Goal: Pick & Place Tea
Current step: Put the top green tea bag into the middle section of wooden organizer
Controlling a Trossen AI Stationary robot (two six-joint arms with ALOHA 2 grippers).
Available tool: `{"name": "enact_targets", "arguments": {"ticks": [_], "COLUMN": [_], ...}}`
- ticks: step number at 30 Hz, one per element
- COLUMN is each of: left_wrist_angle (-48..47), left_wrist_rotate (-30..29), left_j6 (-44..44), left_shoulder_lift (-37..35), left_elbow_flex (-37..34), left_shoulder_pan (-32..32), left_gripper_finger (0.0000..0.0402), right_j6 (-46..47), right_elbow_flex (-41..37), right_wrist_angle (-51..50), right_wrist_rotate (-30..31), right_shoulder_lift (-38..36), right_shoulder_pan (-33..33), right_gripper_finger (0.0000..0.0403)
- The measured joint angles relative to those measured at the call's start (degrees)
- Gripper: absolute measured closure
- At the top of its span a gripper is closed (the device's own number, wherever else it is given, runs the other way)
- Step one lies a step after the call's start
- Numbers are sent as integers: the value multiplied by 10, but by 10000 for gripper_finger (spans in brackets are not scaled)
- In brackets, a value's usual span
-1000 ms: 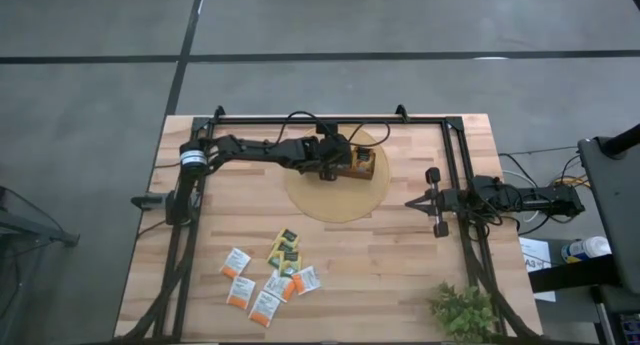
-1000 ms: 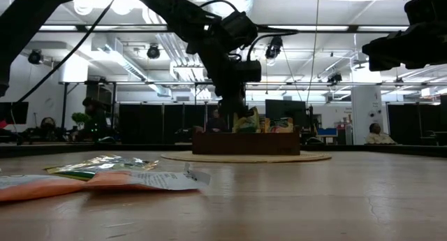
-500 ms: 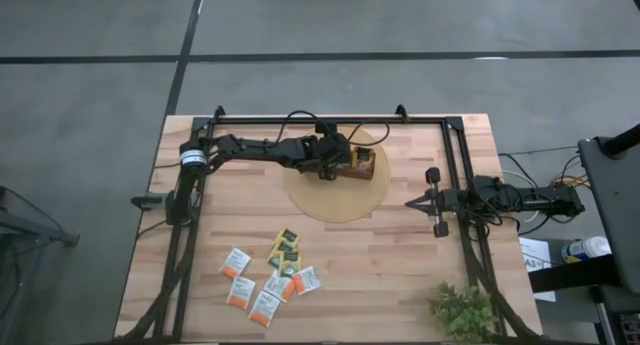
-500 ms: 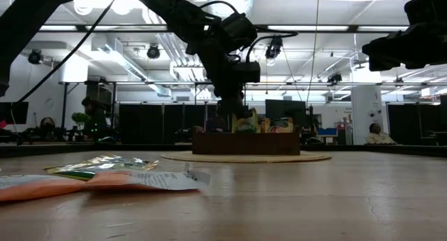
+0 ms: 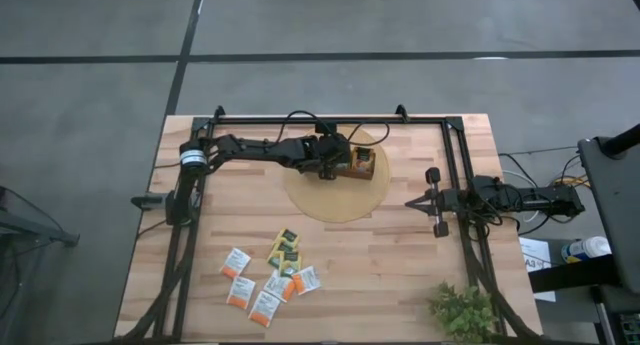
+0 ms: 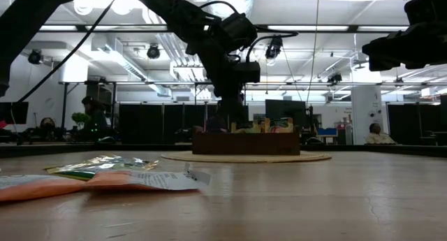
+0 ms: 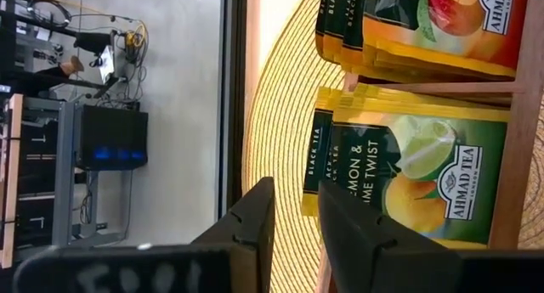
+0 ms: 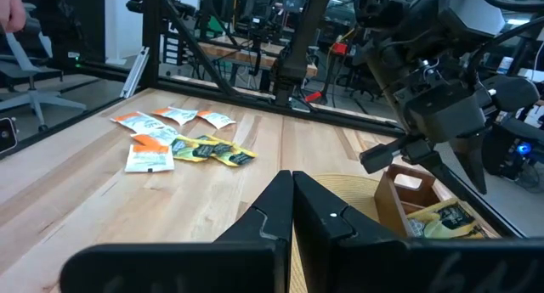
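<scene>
My left gripper (image 5: 335, 163) hangs over the left end of the brown wooden tray (image 5: 360, 166), which stands on a round woven mat (image 5: 335, 200). In the left wrist view its fingers (image 7: 293, 195) are slightly open just above a yellow-green packet (image 7: 408, 178) that lies in a tray compartment on top of others. Whether a fingertip touches it cannot be told. The neighbouring compartment holds more packets (image 7: 425, 21). Several loose tea packets (image 5: 270, 275) lie flat on the table near its front edge. My right gripper (image 5: 437, 202) waits at the table's right side, shut (image 8: 293, 178).
A dark metal frame (image 5: 330, 118) runs along the table's far edge and down both sides. A small green plant (image 5: 462, 310) stands at the near right corner. Bare wood lies between the mat and the loose packets (image 8: 170, 136).
In the low view, the yellow-green packet that stuck up above the tray's rim below my left gripper has sunk down into the tray. Both arms have kept their places.
</scene>
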Motion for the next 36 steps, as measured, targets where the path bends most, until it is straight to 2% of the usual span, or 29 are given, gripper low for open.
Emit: {"name": "enact_targets", "arguments": {"ticks": [6,10,15,20,24,30,36], "left_wrist_angle": [-28,-79,-124,-187,-246,-258,-242], "left_wrist_rotate": [-10,-8,26,57,109,155,204], "left_j6": [-5,-51,-107,-162,-208,-221,-248], "left_shoulder_lift": [-27,-57,-98,-131,-159,-202,-263], "left_elbow_flex": [0,0,0,0,-2,-57,-146], "left_shoulder_pan": [-4,-11,-30,-58,-89,-155,-211], "left_gripper_finger": [314,332,392,400,401,401,400], "right_j6": [0,0,0,0,0,0,0], "right_elbow_flex": [0,0,0,0,0,0,0], "right_wrist_angle": [0,0,0,0,0,0,0], "right_wrist_rotate": [0,0,0,0,0,0,0], "right_shoulder_lift": [0,0,0,0,0,0,0], "right_shoulder_pan": [0,0,0,0,0,0,0], "right_gripper_finger": [394,394,394,394,394,394,394]}}
